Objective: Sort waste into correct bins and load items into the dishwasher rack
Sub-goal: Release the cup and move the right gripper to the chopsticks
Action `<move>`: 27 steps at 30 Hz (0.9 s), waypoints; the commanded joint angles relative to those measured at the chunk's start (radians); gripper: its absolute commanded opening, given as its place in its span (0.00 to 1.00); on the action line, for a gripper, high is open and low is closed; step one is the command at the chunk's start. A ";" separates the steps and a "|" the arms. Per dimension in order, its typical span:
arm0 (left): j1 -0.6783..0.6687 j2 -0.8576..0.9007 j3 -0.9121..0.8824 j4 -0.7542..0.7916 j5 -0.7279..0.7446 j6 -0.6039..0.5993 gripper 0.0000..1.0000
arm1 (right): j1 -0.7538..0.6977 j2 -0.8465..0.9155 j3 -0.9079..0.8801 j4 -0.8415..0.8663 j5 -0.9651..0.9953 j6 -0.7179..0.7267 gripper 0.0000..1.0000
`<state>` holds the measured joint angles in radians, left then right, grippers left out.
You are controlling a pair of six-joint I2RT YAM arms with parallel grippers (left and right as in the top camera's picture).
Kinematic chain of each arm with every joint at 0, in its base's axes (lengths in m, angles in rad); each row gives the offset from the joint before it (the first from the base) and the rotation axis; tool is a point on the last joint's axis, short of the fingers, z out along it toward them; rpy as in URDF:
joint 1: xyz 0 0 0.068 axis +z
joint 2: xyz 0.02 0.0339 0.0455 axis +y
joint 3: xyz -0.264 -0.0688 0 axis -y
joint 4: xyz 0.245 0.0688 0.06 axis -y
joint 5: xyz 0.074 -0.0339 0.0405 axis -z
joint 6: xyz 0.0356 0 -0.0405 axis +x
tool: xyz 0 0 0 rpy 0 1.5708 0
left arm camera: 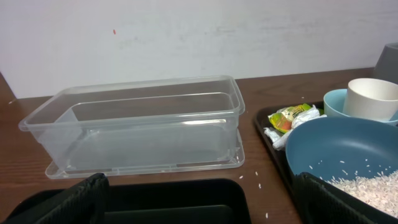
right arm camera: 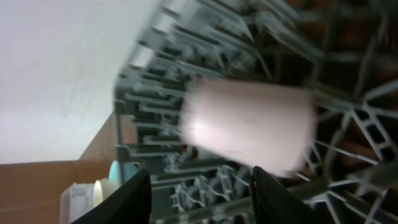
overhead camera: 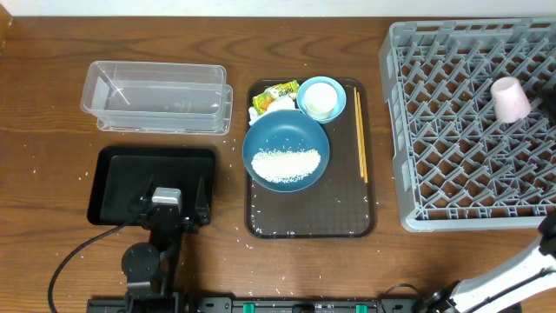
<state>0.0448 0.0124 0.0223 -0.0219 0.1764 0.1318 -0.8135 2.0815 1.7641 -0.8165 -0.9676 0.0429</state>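
The left gripper [left arm camera: 199,208] is hovering nearest the robot, high over the black tray [overhead camera: 117,178]. That tray is lying just left of the brown serving tray [overhead camera: 313,228]. The gripper's fingers [left arm camera: 74,199] are standing wide apart with nothing between them.

Well to the right of the brown serving tray, the right gripper [right arm camera: 202,196] is hanging over the dishwasher rack [overhead camera: 452,156]. Its fingers are spread and empty, though its wrist view is showing heavy blur.

The dark-blue dish [overhead camera: 287,130] is sitting around the middle of the brown serving tray, with the heap of rice [overhead camera: 285,165] lying in it. Stray grains are lying on the table around the tray's near edge, and a pair of chopsticks [overhead camera: 360,130] is lying along its right side.

At the brown serving tray's far edge, the light-blue bowl [left arm camera: 333,104] is sitting just behind the dish. The cream-white cup [left arm camera: 373,98] is standing upright inside it. The wrapper [left arm camera: 291,117] and its crumpled white paper are lying in the far left corner, beside the bowl.

The clear tub [overhead camera: 155,87] is sitting empty to the far left of the brown serving tray, beyond the black tray. The pink cup [overhead camera: 510,98] is resting on the rack's pegs to the far right, apparently on its side.
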 commanded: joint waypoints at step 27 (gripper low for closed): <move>0.004 -0.001 -0.018 -0.033 0.010 0.006 0.96 | 0.437 -0.018 0.003 0.106 0.967 0.122 0.09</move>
<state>0.0448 0.0124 0.0223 -0.0219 0.1764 0.1318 -0.3767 2.0548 1.7660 -0.7139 -0.1078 0.1375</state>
